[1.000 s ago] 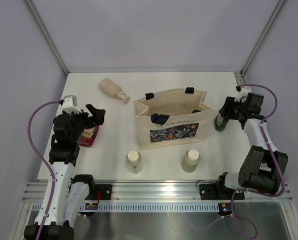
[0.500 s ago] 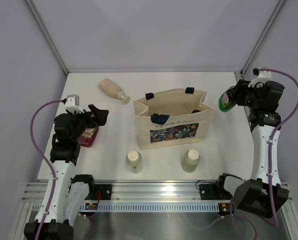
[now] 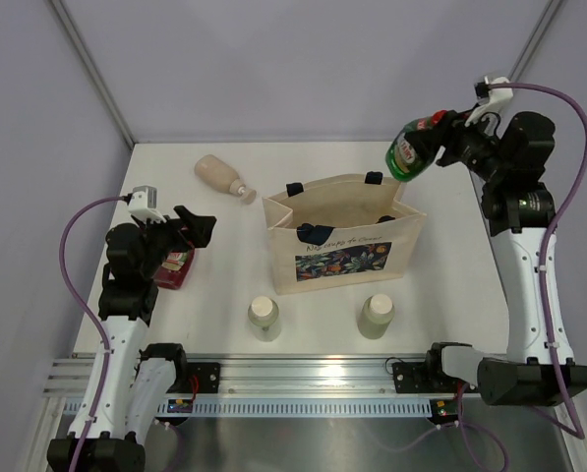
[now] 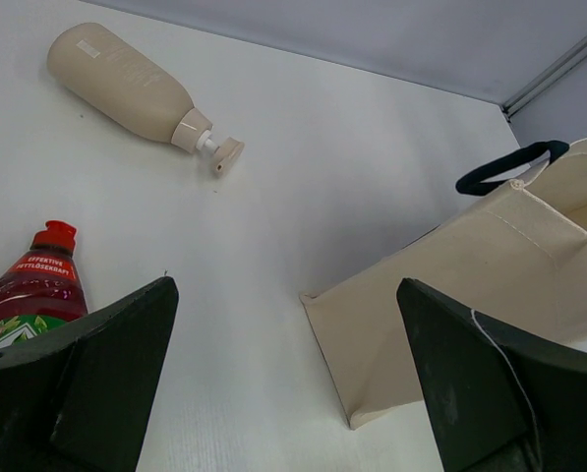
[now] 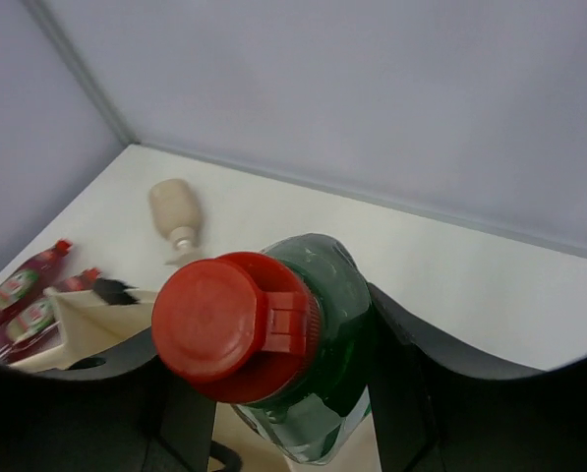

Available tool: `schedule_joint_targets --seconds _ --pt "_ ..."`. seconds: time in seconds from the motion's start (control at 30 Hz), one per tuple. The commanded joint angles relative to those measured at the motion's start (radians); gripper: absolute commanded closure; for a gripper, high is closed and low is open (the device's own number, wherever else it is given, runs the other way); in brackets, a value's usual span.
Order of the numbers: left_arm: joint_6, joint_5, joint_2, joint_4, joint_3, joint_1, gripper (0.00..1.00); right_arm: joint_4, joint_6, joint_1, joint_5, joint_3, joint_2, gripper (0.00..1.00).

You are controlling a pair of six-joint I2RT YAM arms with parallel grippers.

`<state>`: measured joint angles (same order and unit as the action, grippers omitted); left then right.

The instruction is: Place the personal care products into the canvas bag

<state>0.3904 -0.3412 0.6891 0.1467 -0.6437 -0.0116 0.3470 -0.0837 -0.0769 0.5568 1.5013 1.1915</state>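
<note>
Top external view: right end effector [image 3: 433, 140] clamps green plastic squeeze bottle [image 3: 407, 153], held aloft near cream canvas bag [image 3: 337, 222]; left end effector [image 3: 192, 228] spread wide, empty.

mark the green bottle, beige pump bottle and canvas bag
green bottle [image 3: 408, 153], top external view, on its body
beige pump bottle [image 3: 216, 173], top external view, on its body
canvas bag [image 3: 344, 259], top external view, on its printed front wall

The right arm [image 3: 524, 256] stands tall above the table's far right corner, the right gripper [image 3: 436, 146] clamped on a tilted green bottle [image 3: 407, 152] high in the air. The left arm [image 3: 126, 295] crouches low by the left edge, the left gripper [image 3: 193, 226] with fingers spread wide.
</note>
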Motion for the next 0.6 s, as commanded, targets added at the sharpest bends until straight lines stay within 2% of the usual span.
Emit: schedule_joint_targets --seconds 0.0,0.33,0.57 --pt "0.007 -0.030 -0.016 -0.030 0.003 0.001 0.01 -0.100 -0.048 0.115 0.061 0.091 0.008 1.00" --pt "0.011 -0.036 -0.030 -0.027 0.010 0.001 0.01 -0.016 0.012 0.278 0.083 0.014 0.039 1.00" --pt "0.005 -0.059 -0.028 -0.022 0.010 0.001 0.01 0.052 0.186 0.298 0.062 -0.070 0.088 1.00"
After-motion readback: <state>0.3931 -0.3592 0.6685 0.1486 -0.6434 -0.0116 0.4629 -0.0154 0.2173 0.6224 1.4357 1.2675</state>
